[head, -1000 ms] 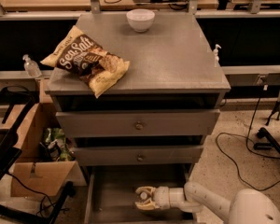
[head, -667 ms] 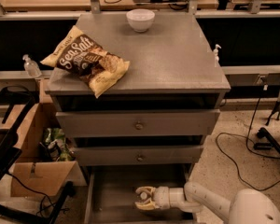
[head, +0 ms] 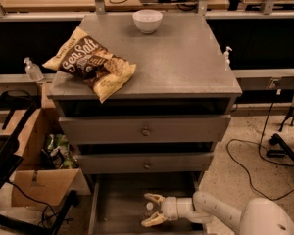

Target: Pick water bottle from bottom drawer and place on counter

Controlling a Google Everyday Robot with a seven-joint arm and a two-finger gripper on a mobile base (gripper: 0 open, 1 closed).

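Observation:
The bottom drawer point(head: 115, 207) is pulled open below the two closed drawer fronts. The water bottle point(head: 148, 207) stands on the drawer floor and only its white cap and a little of the clear body show. My gripper point(head: 145, 210) reaches in from the right, low inside the drawer. Its two pale fingers are spread, one behind the bottle and one in front of it, so the bottle stands between them. The grey counter point(head: 186, 58) is the top of the cabinet, well above the gripper.
A white bowl point(head: 147, 20) sits at the counter's back edge and a chip bag point(head: 90, 62) lies on its left front corner. A small pump dispenser point(head: 227, 55) stands at the right edge. A cardboard box point(head: 39, 182) is on the floor at left, and cables point(head: 257, 155) at right.

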